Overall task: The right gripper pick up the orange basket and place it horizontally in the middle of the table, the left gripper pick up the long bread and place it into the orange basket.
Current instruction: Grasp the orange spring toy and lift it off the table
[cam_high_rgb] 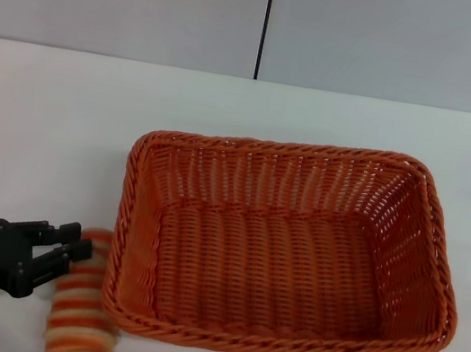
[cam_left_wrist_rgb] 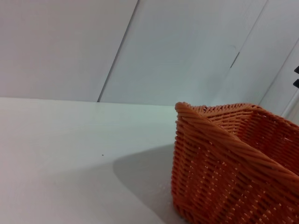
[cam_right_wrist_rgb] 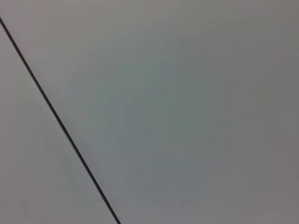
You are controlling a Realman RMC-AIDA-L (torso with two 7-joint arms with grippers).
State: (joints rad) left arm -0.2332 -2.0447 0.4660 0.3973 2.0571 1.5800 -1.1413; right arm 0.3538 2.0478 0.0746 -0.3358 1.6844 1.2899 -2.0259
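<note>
Grey wall panels, split by a thin dark seam, stand behind the white table (cam_high_rgb: 44, 124), and its far edge runs straight across our head view. On it sits the orange basket (cam_high_rgb: 286, 249), near the middle and reaching toward the near edge, its long axis running left to right, parallel to the far edge. We see nothing inside it, only the bare woven floor and openwork walls under the braided rim. Our left wrist view shows one corner of the same basket rising from the tabletop, its shadow falling beside it. The long bread (cam_high_rgb: 83, 300) lies outside the basket, just off its left end and close to the near-left corner of the table; its long axis runs roughly from the far side toward the near edge, almost square to the basket's length, and its far end touches or nearly touches the basket's left rim, we cannot tell which. Its orange and cream stripes cross its width. Our left gripper (cam_high_rgb: 72, 248) reaches in from the left edge, low over the table, with its two short fingers (cam_high_rgb: 69, 231) slightly apart and their tips right at the far end of the bread, not clamped on it. Our right gripper does not show; its wrist view takes in only the wall.
</note>
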